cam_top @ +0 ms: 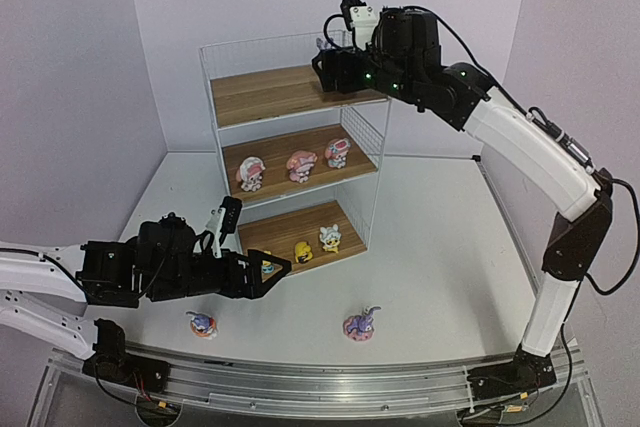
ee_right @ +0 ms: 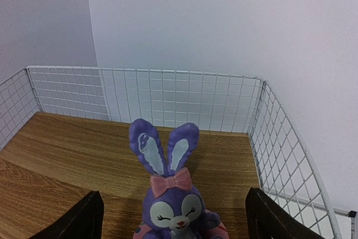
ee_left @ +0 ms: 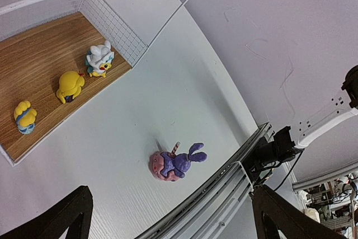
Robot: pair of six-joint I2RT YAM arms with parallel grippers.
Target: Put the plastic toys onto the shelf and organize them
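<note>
The shelf (cam_top: pixel 262 95) stands at the back. Three pink-and-white hatted figures (cam_top: pixel 301 165) sit on its middle board. Three small yellow/white toys (ee_left: pixel 70 85) sit on the bottom board. My right gripper (cam_top: pixel 335 67) is over the top board's right end, open. A purple bunny (ee_right: pixel 173 194) stands upright on that board between its wide-apart fingers (ee_right: pixel 89 216), just released. Two more bunnies lie on the table, one at the left (cam_top: pixel 203 324) and one at the right (cam_top: pixel 361 324). My left gripper (cam_top: pixel 272 272) is open and empty, well above the table in front of the shelf; the right bunny (ee_left: pixel 176 162) lies ahead of it.
The wire-grid walls (ee_right: pixel 168 96) close the top board at back and right. A metal rail (cam_top: pixel 330 382) runs along the table's near edge. The white table (cam_top: pixel 440 247) extends to the right of the shelf.
</note>
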